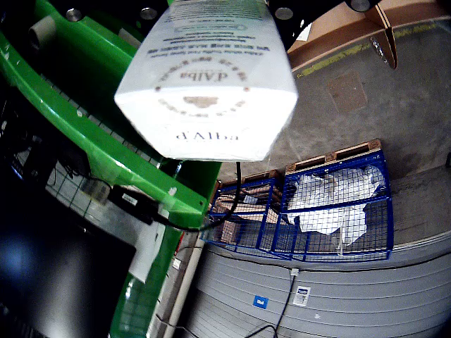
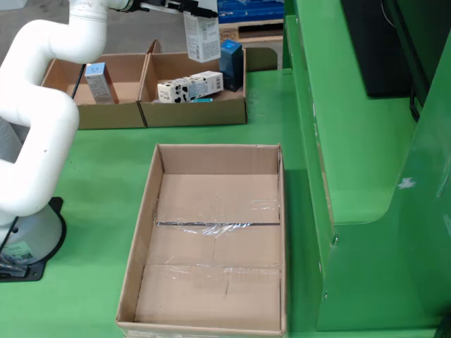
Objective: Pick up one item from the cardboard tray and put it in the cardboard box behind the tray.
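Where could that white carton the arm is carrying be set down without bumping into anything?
The big cardboard box in front is bare across its whole floor. Of the two smaller boxes behind it, the left one holds only one small carton near its middle. The right box is crowded: a black-and-white carton and a blue carton.

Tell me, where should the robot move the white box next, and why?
Probably lower it a little and let go. In the fixed view the white box hangs from the tool above the back cardboard box, where a spotted carton and a blue box already sit. The big tray in front looks empty.
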Robot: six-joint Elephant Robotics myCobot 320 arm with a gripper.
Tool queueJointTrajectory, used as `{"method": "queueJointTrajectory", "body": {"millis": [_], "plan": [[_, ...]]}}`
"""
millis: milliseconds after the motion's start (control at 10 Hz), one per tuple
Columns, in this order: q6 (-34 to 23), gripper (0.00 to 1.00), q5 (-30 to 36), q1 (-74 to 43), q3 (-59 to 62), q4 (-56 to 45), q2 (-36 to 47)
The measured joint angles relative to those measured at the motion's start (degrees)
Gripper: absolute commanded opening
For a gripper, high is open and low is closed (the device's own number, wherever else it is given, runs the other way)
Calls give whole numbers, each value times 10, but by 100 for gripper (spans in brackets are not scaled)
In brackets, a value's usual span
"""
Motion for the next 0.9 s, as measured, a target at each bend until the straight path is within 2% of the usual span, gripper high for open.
{"method": "queueJointTrajectory", "body": {"millis": [300,900], "plan": [[55,0,0,-1,0,1,-5],[102,0,0,13,0,1,-10]]}}
